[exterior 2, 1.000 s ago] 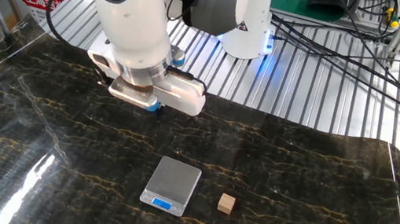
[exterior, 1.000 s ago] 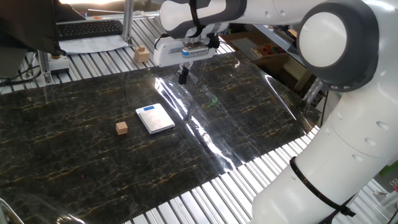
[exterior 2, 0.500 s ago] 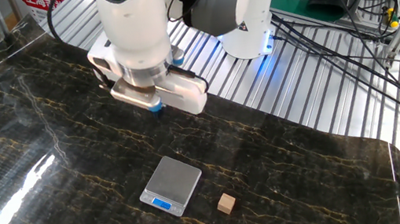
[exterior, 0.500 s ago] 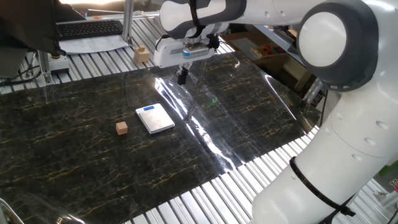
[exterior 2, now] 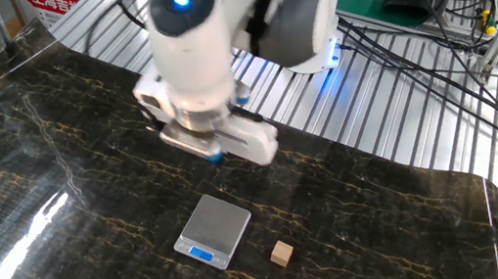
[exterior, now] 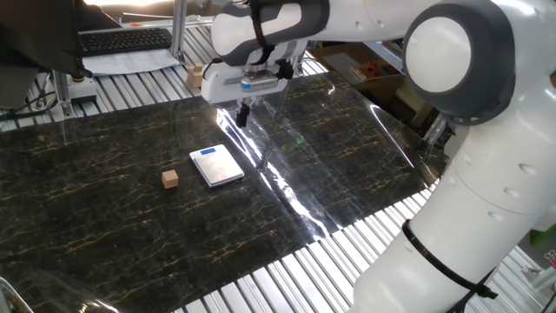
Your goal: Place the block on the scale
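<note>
The block (exterior: 169, 178) is a tiny brown wooden cube on the dark marbled mat, left of the scale (exterior: 216, 165). The scale is a flat silver square with its blue display strip at the far-left edge. My gripper (exterior: 243, 113) hangs above the mat, behind and to the right of the scale. Its dark fingers look pressed together and hold nothing. In the other fixed view the scale (exterior 2: 213, 230) lies with the block (exterior 2: 283, 251) to its right. There the gripper (exterior 2: 217, 156) is above and behind the scale, its fingers mostly hidden under the white hand.
A paler, larger tan block (exterior: 195, 75) sits on the slatted metal table beyond the mat, just left of the hand. A keyboard (exterior: 126, 39) lies at the back left. Cables (exterior 2: 432, 43) and the robot base (exterior 2: 309, 41) stand behind the mat.
The gripper has moved left and slightly down towards the scale, with the wrist turning a little. The block and the scale have not moved.
</note>
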`<state>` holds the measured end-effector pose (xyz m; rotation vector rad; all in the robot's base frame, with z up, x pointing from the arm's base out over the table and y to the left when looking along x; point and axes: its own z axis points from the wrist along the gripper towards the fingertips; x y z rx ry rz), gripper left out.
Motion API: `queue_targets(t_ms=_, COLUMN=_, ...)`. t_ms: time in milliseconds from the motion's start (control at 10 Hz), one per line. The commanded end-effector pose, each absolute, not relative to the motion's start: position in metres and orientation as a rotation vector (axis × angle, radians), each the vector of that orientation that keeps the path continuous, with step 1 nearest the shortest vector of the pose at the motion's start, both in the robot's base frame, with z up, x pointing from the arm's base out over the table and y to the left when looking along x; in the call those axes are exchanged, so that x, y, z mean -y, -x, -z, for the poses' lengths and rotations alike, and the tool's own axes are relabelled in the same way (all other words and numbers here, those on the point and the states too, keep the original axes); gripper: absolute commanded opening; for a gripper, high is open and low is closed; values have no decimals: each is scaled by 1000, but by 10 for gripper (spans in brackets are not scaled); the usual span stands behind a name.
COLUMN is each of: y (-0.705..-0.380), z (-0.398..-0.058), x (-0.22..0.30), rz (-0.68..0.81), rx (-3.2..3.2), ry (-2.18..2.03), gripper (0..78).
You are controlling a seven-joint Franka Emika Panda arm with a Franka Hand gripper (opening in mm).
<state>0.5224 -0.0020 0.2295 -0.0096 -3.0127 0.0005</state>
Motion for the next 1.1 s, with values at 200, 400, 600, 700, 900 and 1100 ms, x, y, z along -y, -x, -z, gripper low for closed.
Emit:
queue_targets(t_ms=200, y=-514, z=-195, x=-42, rz=-5, rx=3085, ry=90, gripper=0)
queue_targets(t_ms=400, y=-516, z=-185, x=-43, rz=0, rx=3071, ry=29, gripper=0)
queue_targets(t_ms=600, y=-517, z=-179, x=-45, rz=9, rx=3067, ry=23, gripper=0)
queue_targets(t_ms=700, y=-517, z=-177, x=-49, rz=25, rx=3068, ry=25, gripper=0)
queue_targets(t_ms=900, y=-519, z=-179, x=-52, rz=9, rx=3065, ry=43, gripper=0)
queue_targets(t_ms=1100, y=-519, z=-179, x=-52, rz=-40, rx=3067, ry=63, gripper=0)
